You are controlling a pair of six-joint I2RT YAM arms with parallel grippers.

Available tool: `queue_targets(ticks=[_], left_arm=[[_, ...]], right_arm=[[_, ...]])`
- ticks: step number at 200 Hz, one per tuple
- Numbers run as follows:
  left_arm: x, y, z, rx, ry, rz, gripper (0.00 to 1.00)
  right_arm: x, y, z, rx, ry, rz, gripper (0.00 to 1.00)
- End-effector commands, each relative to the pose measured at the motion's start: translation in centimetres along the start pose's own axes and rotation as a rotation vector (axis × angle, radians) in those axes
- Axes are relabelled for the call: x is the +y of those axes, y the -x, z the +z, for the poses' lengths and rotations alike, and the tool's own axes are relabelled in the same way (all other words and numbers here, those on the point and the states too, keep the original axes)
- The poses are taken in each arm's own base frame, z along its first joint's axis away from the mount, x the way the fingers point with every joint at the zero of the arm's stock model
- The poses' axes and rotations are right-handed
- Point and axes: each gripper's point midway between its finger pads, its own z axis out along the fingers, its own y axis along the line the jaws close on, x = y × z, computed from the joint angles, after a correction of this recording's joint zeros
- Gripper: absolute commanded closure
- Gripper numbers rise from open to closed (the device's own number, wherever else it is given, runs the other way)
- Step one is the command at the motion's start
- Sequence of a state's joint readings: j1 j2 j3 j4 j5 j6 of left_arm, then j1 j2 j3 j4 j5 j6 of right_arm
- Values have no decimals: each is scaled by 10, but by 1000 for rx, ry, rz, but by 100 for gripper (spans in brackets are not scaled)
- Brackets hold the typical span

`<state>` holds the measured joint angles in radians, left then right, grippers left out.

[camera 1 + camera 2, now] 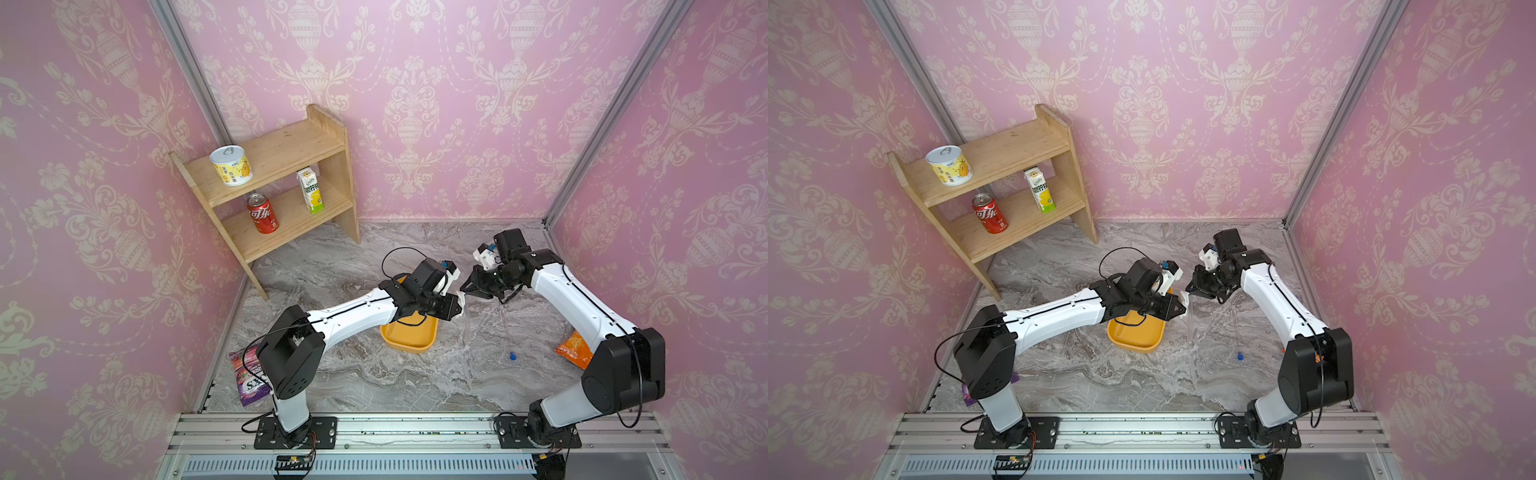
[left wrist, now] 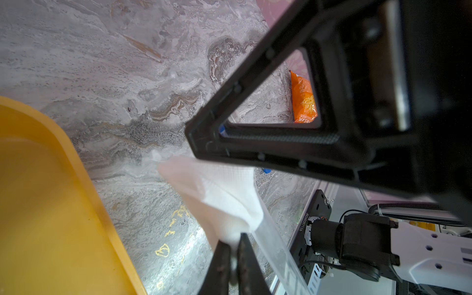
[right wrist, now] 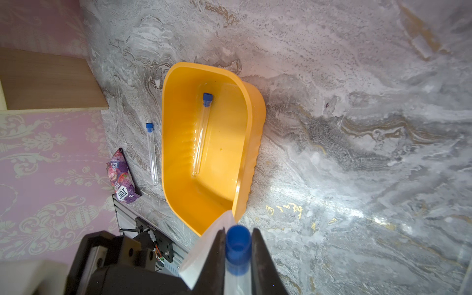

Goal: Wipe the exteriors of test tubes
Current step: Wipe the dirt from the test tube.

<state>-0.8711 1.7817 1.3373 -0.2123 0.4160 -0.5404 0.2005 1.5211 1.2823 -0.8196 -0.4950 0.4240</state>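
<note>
My right gripper is shut on the blue-capped end of a clear test tube. My left gripper is shut on a white wiping pad, which hangs against one side of that tube. In both top views the two grippers meet just right of the yellow tray, with the tube hanging below them. A second tube lies inside the tray. A third lies on the table beside it. Another tube lies under the right arm, its blue cap toward the front.
A wooden shelf at the back left holds a tin, a red can and a carton. A purple snack bag lies by the left arm's base. An orange snack bag lies by the right arm.
</note>
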Motion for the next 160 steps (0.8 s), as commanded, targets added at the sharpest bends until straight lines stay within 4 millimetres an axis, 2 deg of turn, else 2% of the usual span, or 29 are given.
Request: queue_targets(ticks=[1, 90, 122, 160], left_arm=[[-18, -9, -6, 12, -71, 23, 90], [-31, -34, -21, 64, -109, 61, 89], [-29, -30, -22, 64, -84, 79, 89], [-32, -17, -22, 64, -73, 111, 89]], right_arm=[[5, 1, -5, -7, 46, 30, 90], [5, 17, -15, -55, 149, 75, 90], [6, 13, -17, -51, 164, 72, 90], [3, 3, -19, -43, 157, 61, 90]])
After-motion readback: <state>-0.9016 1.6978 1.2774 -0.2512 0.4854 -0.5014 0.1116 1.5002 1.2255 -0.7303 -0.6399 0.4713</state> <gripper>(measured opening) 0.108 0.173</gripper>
